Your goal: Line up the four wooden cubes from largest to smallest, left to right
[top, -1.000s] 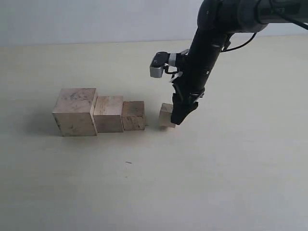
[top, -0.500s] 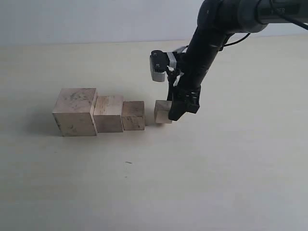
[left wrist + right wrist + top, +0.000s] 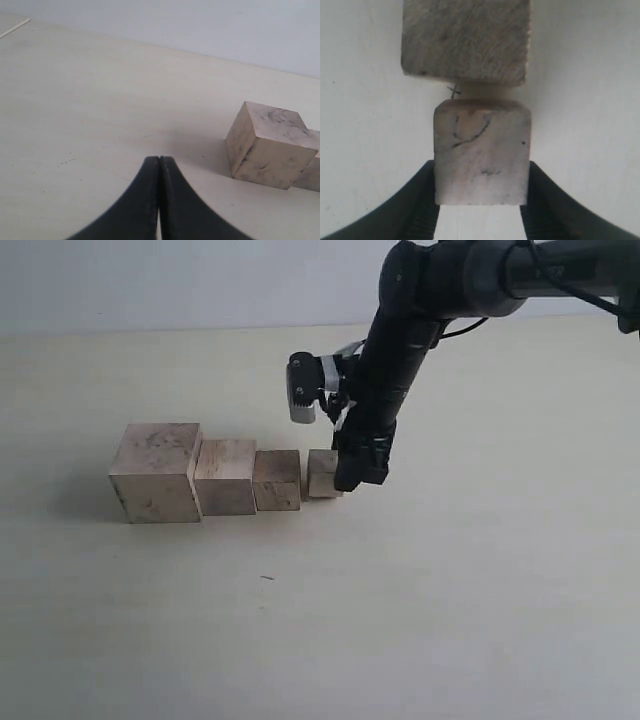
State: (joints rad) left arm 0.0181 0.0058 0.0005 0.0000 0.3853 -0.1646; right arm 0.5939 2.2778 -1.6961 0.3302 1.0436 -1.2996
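Note:
Three pale wooden cubes stand in a touching row on the table: the largest cube with dark smudges at the left, a middle cube, then a smaller cube. The smallest cube sits just right of the row with a narrow gap, held between the fingers of my right gripper. In the right wrist view the smallest cube is clamped on both sides, with the third cube just beyond it. My left gripper is shut and empty, off from the largest cube.
The pale table spreads bare around the row. The right arm's wrist camera hangs above the smallest cube. A pale wall borders the table's far edge.
My right gripper has carried the smallest cube leftward, from well clear of the row to just beside the third cube. The three-cube row has not moved.

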